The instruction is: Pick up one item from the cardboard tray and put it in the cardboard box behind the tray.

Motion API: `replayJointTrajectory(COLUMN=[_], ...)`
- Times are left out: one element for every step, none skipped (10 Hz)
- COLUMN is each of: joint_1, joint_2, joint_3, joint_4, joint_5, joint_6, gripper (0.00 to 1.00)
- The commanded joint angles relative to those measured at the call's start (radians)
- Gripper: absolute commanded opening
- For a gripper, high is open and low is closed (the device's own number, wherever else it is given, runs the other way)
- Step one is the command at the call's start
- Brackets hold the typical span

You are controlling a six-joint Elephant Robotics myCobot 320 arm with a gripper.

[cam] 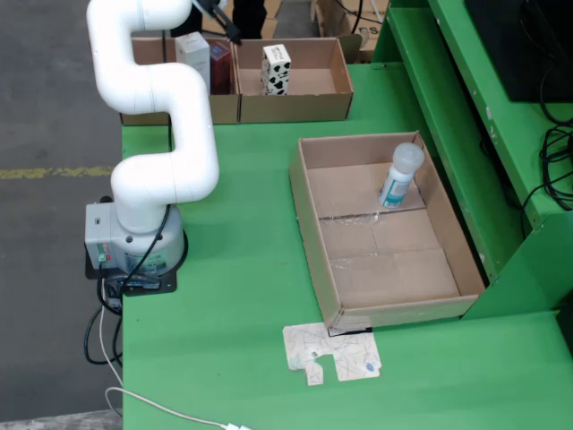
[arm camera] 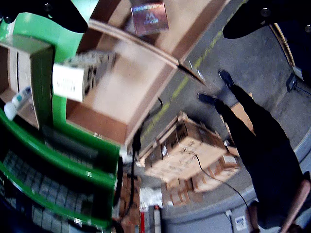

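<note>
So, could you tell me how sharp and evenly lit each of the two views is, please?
Fixed view: sharp and evenly lit, with only soft shadows inside the tray around the bottle. Gripper view: tilted and motion-blurred, so the spotted carton smears and its print is unreadable; the gripper's fingers are dark, out-of-focus shapes at the top corners, and straight edges bow, suggesting a wide lens.

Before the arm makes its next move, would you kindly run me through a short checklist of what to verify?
1. One item left in the open cardboard tray: ok, a white bottle with a blue label stands at its far end.
2. Black-and-white spotted carton in the rear cardboard box: ok, standing upright.
3. Gripper empty: ok, nothing is held between the dark fingers at the wrist view's top.
4. Gripper over tray: not ok, it is above the rear boxes.
5. Person nearby: not ok.
</note>
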Motion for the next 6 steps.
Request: replayJointTrajectory(joint_1=[-0.018, -0.018, -0.028, -0.036, -0.036, -0.053], joint_2=[0.017, 0.017, 0.013, 0.003, 0.003, 0.005], joint_3=[0.026, 0.026, 0.026, 0.026, 0.026, 0.026], joint_4=[0.124, 0.124, 0.145, 0.186, 0.186, 0.207], joint_5=[-0.115, -0.115, -0.134, -0.179, -0.179, -0.211], joint_6=[-0.112, -0.112, -0.14, -0.191, -0.192, -0.234], gripper=[1.0, 1.0, 1.0, 1.0, 1.0, 1.0])
